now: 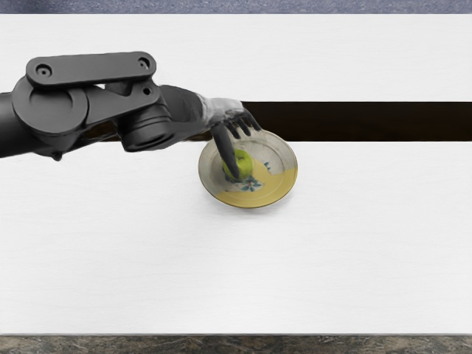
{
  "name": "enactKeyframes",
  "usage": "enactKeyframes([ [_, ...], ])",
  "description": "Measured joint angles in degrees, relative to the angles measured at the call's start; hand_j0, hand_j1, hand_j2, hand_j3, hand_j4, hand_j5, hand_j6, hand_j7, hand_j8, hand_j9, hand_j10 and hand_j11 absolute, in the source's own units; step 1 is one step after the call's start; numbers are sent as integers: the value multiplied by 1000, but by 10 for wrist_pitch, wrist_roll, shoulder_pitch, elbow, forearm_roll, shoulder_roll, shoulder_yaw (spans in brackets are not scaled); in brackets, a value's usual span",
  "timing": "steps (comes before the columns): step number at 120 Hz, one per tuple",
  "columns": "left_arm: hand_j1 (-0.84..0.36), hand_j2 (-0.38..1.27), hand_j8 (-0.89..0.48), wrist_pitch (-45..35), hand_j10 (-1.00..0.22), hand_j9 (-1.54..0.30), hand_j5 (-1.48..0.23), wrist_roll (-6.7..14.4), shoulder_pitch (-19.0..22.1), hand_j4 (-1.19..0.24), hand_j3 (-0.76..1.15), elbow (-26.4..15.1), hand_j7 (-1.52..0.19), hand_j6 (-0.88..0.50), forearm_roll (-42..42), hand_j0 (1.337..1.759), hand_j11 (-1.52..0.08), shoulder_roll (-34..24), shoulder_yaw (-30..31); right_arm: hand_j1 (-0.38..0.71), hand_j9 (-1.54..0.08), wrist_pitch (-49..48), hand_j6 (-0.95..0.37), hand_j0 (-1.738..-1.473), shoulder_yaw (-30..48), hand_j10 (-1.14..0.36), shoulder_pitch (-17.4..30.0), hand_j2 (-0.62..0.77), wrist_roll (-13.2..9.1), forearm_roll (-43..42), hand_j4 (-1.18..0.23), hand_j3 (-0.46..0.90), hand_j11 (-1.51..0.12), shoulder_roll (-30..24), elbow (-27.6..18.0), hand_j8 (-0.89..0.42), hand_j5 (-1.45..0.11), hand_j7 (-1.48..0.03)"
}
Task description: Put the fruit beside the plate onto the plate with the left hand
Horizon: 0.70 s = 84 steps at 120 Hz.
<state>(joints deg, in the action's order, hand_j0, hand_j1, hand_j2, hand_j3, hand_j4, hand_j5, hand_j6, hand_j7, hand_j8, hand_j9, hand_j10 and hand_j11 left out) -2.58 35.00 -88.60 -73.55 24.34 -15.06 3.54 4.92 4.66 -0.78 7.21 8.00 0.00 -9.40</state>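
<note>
A green fruit [240,163] lies on the round yellow-and-grey plate [276,181] near the table's middle. My left hand [237,136] hovers over the plate's upper left, its arm coming in from the picture's left edge. The fingers are spread; one long finger [226,151] reaches down along the fruit's left side and partly covers it. The other fingers point away over the plate's rim and hold nothing. The right arm does not show.
The white table [236,258] spreads wide around the plate. A dark slot [361,122] runs across the table behind the plate, from the hand to the right edge. The bulky left forearm [88,103] covers the table's upper left.
</note>
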Motion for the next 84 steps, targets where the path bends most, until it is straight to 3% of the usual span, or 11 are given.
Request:
enactKeyframes([
  [22, 35, 56, -258, 69, -261, -345, -344, 0, 9, -265, 0, -12, -345, -259, -36, 1658, -345, -92, -52, -308, -45, 0, -35, -1658, 0, -35, 0, -7, 0, 0, -35, 0, -45, 0, 0, -35, -45, -45],
  [49, 43, 53, -255, 204, -256, -334, -333, 0, 110, -257, 0, -37, -334, -255, -67, 1658, -334, -207, -159, -308, -45, 0, -35, -1658, 0, -35, -1, -7, 0, 0, -35, 0, -45, 0, 0, -35, -45, -45],
  [84, 46, 52, -254, 322, -254, -329, -329, 0, 210, -255, 0, -52, -329, -254, -71, 1658, -329, -315, -266, -307, -45, 0, -35, -1658, 0, -35, -1, -7, 0, 0, -35, 0, -45, 0, 0, -35, -45, -45],
])
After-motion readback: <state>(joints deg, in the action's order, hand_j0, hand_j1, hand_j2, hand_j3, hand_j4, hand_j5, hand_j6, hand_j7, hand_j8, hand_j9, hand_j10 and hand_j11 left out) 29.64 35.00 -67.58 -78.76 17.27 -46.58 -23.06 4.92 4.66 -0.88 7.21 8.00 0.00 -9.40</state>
